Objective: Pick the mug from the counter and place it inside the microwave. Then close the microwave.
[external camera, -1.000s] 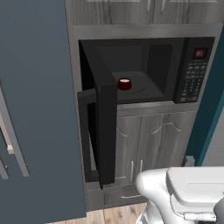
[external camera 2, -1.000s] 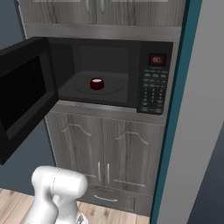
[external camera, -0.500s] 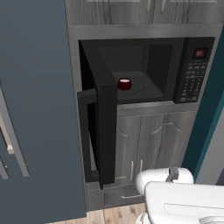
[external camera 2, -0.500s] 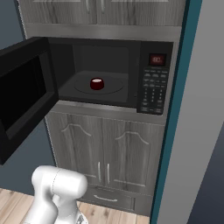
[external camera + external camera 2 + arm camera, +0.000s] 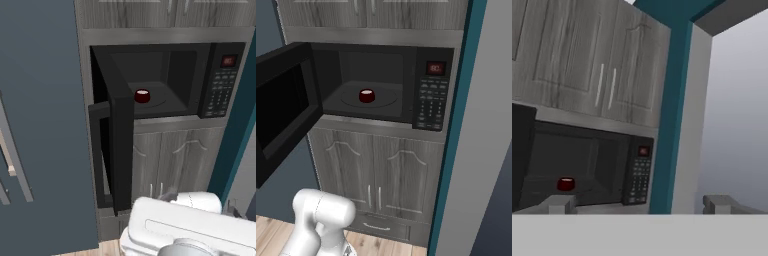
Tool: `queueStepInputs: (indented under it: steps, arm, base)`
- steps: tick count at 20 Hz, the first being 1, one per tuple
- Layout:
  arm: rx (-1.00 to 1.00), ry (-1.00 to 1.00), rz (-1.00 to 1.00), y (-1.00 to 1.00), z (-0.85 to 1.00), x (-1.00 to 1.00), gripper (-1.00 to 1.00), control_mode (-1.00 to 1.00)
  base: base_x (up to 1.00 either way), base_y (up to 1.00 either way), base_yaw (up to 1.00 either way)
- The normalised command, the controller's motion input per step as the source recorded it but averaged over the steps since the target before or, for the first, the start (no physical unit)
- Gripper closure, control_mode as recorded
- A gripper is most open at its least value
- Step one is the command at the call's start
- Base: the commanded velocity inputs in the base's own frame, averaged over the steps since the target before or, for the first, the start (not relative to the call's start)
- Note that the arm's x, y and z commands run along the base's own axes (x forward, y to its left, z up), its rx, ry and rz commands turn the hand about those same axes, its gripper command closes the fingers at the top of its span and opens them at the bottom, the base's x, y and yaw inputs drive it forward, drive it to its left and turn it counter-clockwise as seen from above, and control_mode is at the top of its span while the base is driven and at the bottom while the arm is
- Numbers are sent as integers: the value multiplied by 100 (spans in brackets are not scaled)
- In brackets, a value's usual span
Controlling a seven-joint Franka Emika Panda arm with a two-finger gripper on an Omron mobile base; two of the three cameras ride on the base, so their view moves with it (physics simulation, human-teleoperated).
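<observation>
The dark red mug (image 5: pixel 142 96) (image 5: pixel 367 95) stands upright on the turntable inside the black microwave (image 5: pixel 222 85) (image 5: pixel 431 95). The microwave door (image 5: pixel 120 150) (image 5: pixel 283 110) is swung wide open to the left, with its vertical handle (image 5: pixel 97 155) facing out. In the hand view the mug (image 5: pixel 566 184) sits low at the left inside the microwave (image 5: pixel 639 172). My gripper (image 5: pixel 641 205) is well back from it, open, with nothing between the fingers. The counter is out of view.
Grey wood-grain cabinets sit below the microwave (image 5: pixel 376 170) and above it (image 5: pixel 587 60). A teal vertical panel (image 5: pixel 456 125) and a grey wall (image 5: pixel 486 150) border the right side. A tall dark blue front (image 5: pixel 40 125) stands left of the open door.
The arm's white links have shifted at the bottom of the left base view. The mug and the open door have stayed where they were.
</observation>
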Motion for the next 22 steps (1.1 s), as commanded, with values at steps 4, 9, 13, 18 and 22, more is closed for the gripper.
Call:
queueStepInputs:
  steps: [4,9,13,18,22]
  arm:
    - [0,0,-24,20,-31,1,-100,-100]
    - [0,0,-15,6,-25,2,-100,-100]
    - [0,3,-11,1,-14,16,-100,-100]
    - [0,5,-7,0,-6,15,-100,-100]
    - [0,4,-3,2,-1,17,-100,-100]
  base:
    - [0,0,0]
    - [0,0,0]
    - [0,0,0]
    - [0,0,0]
    - [0,0,0]
